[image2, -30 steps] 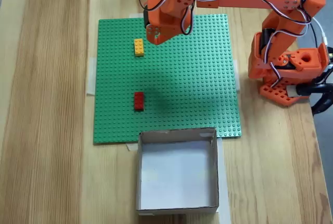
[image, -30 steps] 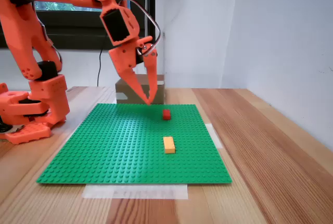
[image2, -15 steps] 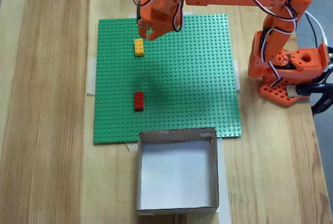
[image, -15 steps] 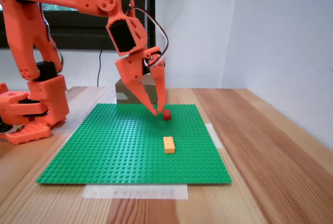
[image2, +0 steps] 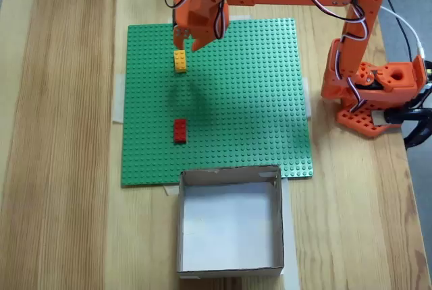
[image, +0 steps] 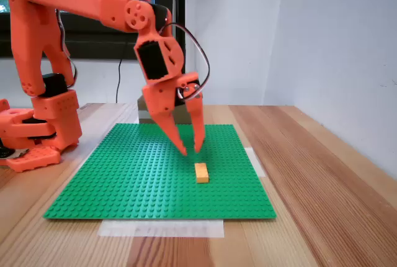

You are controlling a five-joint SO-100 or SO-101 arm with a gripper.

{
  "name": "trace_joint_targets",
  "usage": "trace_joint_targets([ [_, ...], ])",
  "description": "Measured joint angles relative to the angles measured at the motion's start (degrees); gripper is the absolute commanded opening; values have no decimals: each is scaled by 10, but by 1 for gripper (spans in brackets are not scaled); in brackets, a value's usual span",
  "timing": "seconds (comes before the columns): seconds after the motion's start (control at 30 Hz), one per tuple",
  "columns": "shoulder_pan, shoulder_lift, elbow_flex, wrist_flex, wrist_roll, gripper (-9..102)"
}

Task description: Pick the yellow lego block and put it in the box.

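We see a small rectangular yellow-orange plastic lego block (image: 201,172) lying flat, studs up, on the green studded baseplate (image: 124,180); seen from above (image2: 180,61), it sits near the plate's top-left corner with its long side running toward the box. We also see a small brown cardboard box (image2: 278,222) with low walls and a pale inner floor, open at the top, resting on the wooden table against the baseplate's lower edge, well apart from the block.
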Motion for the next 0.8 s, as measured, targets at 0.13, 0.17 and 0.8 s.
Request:
trace_joint_targets([
  [0.13,-5,-4,0,6,-9,11],
  [0.17,-4,-6,0,6,-11,11],
  [0.8,25,-39,-17,2,-11,14],
])
